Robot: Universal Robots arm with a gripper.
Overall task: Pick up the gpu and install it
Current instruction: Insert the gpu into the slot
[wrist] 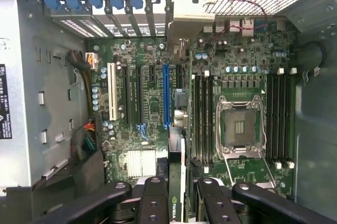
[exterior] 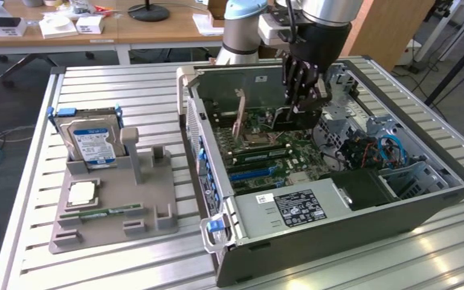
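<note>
The gripper clasps the gpu edge-on above the motherboard, near the blue slot and the processor socket.

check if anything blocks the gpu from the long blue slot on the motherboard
Nothing visible does. The gpu, held edge-on in the jaws, hovers above the motherboard. The long blue slot just past the card's end is bare along all that shows.
</note>
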